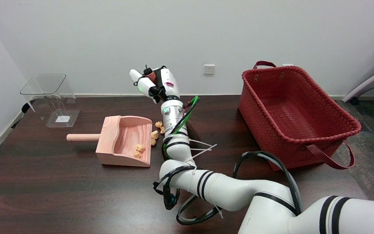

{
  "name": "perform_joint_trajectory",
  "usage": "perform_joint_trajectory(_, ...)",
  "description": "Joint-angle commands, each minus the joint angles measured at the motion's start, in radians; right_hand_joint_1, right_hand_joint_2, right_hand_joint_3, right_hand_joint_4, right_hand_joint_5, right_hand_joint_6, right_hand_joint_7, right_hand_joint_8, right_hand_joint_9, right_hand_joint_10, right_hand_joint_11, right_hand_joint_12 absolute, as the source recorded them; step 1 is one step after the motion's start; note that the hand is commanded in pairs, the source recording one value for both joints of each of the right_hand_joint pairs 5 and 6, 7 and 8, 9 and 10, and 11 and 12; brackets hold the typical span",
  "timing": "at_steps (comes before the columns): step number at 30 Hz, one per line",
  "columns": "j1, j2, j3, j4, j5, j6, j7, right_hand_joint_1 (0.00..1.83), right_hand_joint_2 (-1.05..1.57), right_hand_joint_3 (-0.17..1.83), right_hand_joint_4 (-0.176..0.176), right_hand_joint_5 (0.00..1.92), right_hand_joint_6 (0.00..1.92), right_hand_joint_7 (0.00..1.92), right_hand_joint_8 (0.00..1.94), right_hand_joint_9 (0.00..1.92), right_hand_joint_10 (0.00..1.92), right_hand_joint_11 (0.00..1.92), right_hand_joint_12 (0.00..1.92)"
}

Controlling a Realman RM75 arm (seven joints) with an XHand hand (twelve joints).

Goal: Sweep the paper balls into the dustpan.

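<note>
We see a dark wooden worktop [60, 195] set against a white wall. At its far left corner stands a clear plastic container [52, 97], well apart from everything else. On the right sits a large red woven basket [291, 113] with dark red handles, and it fills much of that side. A white wall socket [208, 69] shows on the wall behind.

The wooden dustpan [125, 141] lies left of centre, its round handle pointing left and its open mouth facing right. Two paper balls [138, 150] rest inside it, near the front lip. Four more paper balls [156, 131] lie on the worktop just beside the dustpan's mouth, between the pan and the robot's forearm.

The right arm [206, 185] reaches in from the lower right, trailing black and green cables and white cable ties, and its forearm rises right next to the loose balls, partly screening the worktop behind them. The right hand [151, 83] is held up in the air above the far edge of the worktop, well clear of the balls and the dustpan. Its fingers are bunched around something dark with a reddish part, but we cannot tell what it is or whether the hand truly grips it.
</note>
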Motion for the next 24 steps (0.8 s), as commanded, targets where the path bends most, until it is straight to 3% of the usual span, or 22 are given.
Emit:
perform_joint_trajectory(1, 0.030, -0.052, 0.016, -0.041, 0.104, -0.026, 0.076, 0.56, 1.57, -0.17, 0.000, 1.92, 1.92, 1.92, 1.92, 1.92, 1.92, 1.92, 1.92)
perform_joint_trajectory(10, 0.030, -0.082, 0.017, -0.015, 0.127, -0.014, 0.250, 0.55, 1.57, -0.17, 0.000, 1.92, 1.92, 1.92, 1.92, 1.92, 1.92, 1.92, 1.92)
perform_joint_trajectory(16, 0.014, -0.109, 0.012, 0.044, 0.228, -0.010, 0.301, 0.54, 1.57, -0.17, 0.000, 1.92, 1.92, 1.92, 1.92, 1.92, 1.92, 1.92, 1.92)
perform_joint_trajectory(24, 0.007, -0.129, 0.007, 0.039, 0.305, -0.045, 0.514, 0.54, 1.57, -0.17, 0.000, 1.92, 1.92, 1.92, 1.92, 1.92, 1.92, 1.92, 1.92)
